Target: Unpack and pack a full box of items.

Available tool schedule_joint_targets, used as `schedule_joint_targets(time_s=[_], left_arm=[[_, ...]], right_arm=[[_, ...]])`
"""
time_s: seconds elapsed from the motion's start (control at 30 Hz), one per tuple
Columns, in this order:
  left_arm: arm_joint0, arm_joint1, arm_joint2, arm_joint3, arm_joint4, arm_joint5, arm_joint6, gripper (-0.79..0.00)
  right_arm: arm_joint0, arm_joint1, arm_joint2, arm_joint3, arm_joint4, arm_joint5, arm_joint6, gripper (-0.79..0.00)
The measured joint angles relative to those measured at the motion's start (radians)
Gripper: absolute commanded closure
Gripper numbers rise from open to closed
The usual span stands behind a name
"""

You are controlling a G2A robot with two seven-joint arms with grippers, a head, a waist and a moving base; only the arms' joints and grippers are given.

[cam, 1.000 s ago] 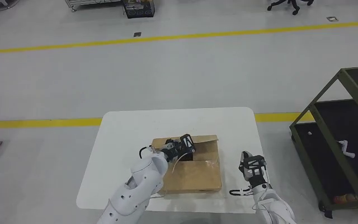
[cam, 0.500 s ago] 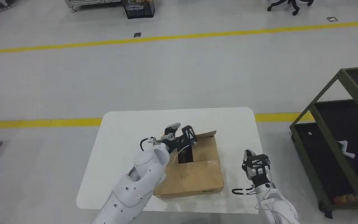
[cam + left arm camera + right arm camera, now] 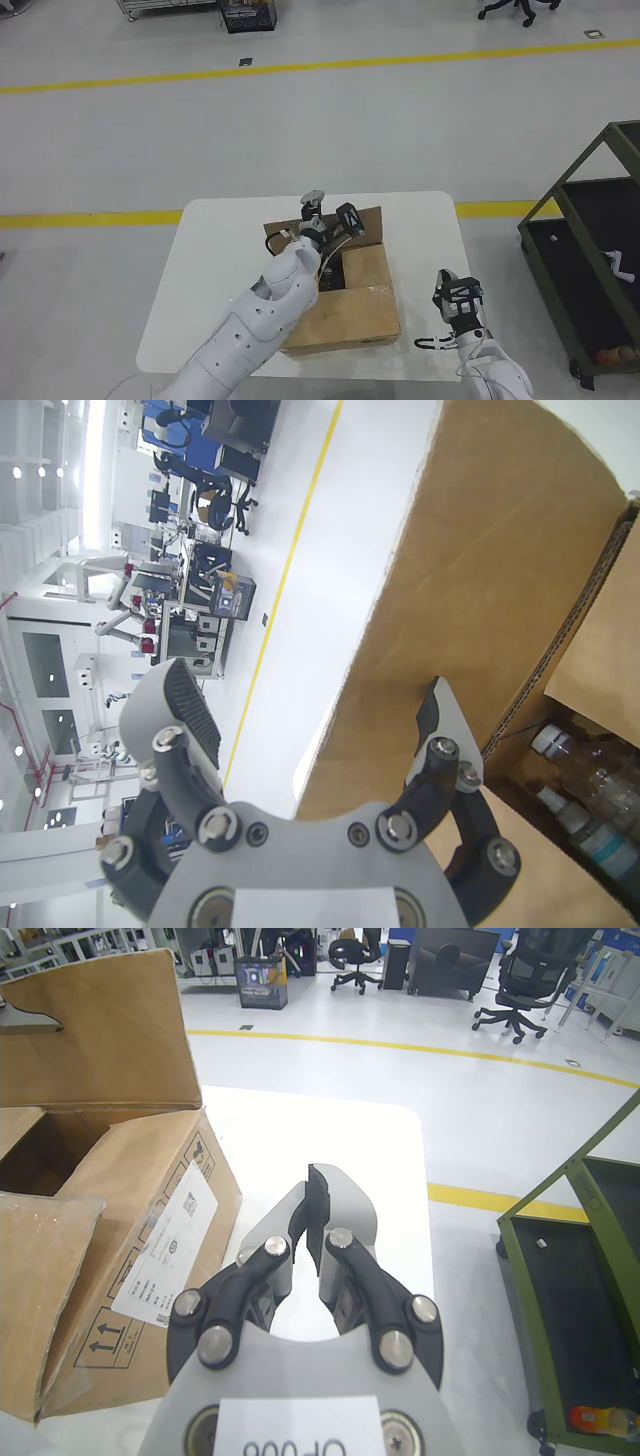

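robotics lab hall: glossy white floor (image 3: 400, 130), yellow tape lines (image 3: 300, 68), black swivel office chairs (image 3: 522, 978), white robot arms with red joints (image 3: 135, 604).

Left arm (image 3: 260, 330): stretched from near left diagonally toward far centre, elbow slightly bent. Left gripper (image 3: 330, 210) at its far end, wrist pointing forward, roughly level. Its fingers (image 3: 172, 700) spread wide, ribbed black pads facing each other across gap, nothing between them.

Right arm (image 3: 495, 378): low at near right, forearm angled toward far side. Right gripper (image 3: 455, 297) points away toward far side, roughly level. Its fingers pressed together, pads meeting along their length, nothing held.

Grippers well apart, left one farther out than right.
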State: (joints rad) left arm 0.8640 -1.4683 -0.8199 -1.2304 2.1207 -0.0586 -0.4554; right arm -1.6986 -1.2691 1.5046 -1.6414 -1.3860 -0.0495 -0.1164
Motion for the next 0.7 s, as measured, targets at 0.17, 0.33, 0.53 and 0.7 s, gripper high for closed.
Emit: schedule_joint_targets(time_s=[0.17, 0.33, 0.53, 0.7], left_arm=[[-0.049, -0.025, 0.022, 0.117, -0.012, 0.022, -0.005, -0.785], [-0.087, -0.050, 0.044, 0.208, -0.024, 0.029, -0.004, -0.785], [-0.112, -0.072, 0.060, 0.265, -0.027, 0.041, 0.001, -0.785], [-0.115, -0.080, 0.049, 0.256, -0.028, 0.049, 0.008, -0.785]], right_arm=[[0.000, 0.000, 0.001, 0.002, -0.001, 0.001, -0.001, 0.000], [0.000, 0.000, 0.001, 0.005, -0.001, 0.001, -0.002, 0.000], [0.003, 0.000, 0.001, 0.008, -0.001, -0.001, -0.002, 0.000], [0.005, 0.000, 0.001, 0.009, 0.001, -0.004, -0.003, 0.000]])
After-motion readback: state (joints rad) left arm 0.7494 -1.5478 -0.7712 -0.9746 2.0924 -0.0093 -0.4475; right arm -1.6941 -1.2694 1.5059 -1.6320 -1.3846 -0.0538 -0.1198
